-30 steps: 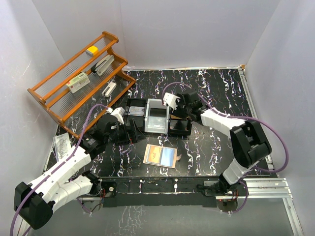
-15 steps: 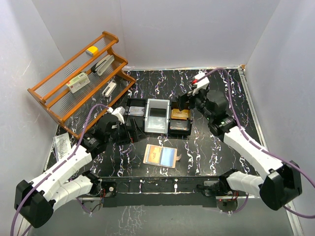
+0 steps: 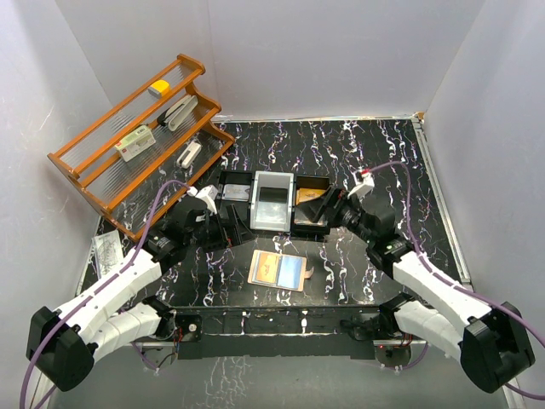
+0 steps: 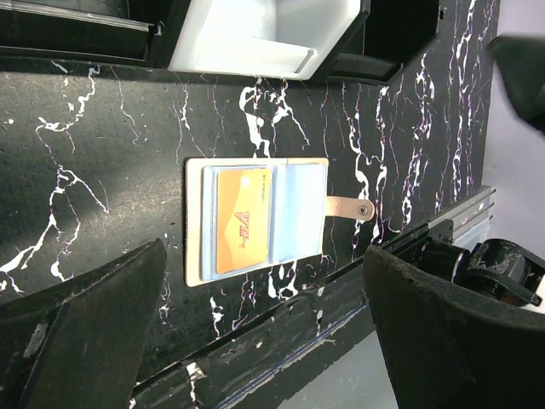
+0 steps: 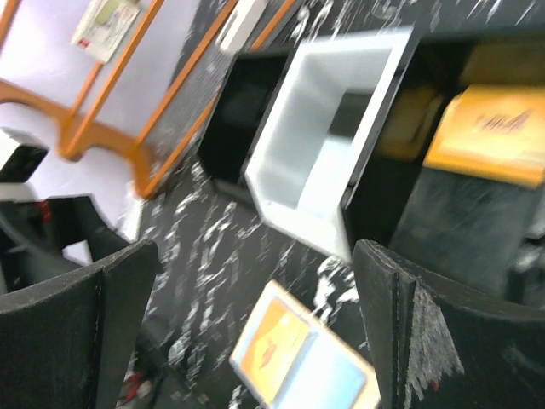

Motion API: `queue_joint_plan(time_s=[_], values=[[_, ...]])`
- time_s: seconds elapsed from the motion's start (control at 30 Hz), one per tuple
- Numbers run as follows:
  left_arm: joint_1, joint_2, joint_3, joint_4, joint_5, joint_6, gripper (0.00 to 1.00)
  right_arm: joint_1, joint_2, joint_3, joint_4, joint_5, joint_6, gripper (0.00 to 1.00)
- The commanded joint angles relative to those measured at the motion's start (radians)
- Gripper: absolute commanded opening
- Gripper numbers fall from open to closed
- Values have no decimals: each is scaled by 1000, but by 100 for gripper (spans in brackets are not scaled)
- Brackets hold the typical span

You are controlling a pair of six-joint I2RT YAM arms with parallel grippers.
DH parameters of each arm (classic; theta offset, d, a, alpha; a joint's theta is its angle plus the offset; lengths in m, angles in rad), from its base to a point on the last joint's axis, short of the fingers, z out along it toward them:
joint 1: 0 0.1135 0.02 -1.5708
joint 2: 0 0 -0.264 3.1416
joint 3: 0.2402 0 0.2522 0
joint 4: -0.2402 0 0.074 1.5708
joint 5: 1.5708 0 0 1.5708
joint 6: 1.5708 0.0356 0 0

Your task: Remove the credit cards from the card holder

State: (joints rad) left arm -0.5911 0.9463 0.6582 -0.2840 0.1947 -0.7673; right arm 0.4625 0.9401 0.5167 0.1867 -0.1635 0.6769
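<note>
The card holder [image 3: 277,270] lies open and flat near the table's front edge, its snap tab [image 4: 351,207] pointing right. An orange credit card [image 4: 243,217] sits in its left slot and its pale-blue right slot is empty. Another orange card [image 5: 498,136] lies in the right compartment of the tray [image 3: 272,181]. My left gripper [image 3: 232,225] hovers open and empty left of the holder, which shows beyond its wide-apart fingers [image 4: 77,332]. My right gripper [image 3: 324,209] is open and empty over the tray's right end; its view is blurred, with the holder [image 5: 306,362] between its fingers.
The tray has a white middle compartment [image 5: 332,136] and black outer ones. An orange wooden rack [image 3: 136,136] with small items stands at the back left. A clear plastic bag [image 3: 106,251] lies at the left edge. White walls enclose the table.
My right gripper opened wide, lifted away from the tray's right compartment and swung back toward the near side. The orange card stays in that compartment. The left arm barely moved.
</note>
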Motion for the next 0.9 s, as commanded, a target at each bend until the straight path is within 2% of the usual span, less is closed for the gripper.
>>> queue_joint_plan(time_s=[0.0, 0.1, 0.27, 0.43, 0.67, 0.87], values=[[2, -7, -11, 6, 1, -16, 99, 0, 20, -107, 283, -232, 327, 98], [2, 3, -14, 14, 1, -24, 99, 20, 39, -153, 297, -258, 378, 95], [2, 40, -9, 18, 14, -25, 99, 51, 14, -144, 91, -169, 369, 80], [3, 57, -6, 10, 9, -27, 99, 130, 8, -153, 41, -84, 408, 69], [3, 85, 2, 3, 10, -21, 98, 358, 181, -61, -39, 77, 428, 55], [2, 87, -14, 10, 32, -28, 96, 469, 327, -10, -15, 123, 494, 43]])
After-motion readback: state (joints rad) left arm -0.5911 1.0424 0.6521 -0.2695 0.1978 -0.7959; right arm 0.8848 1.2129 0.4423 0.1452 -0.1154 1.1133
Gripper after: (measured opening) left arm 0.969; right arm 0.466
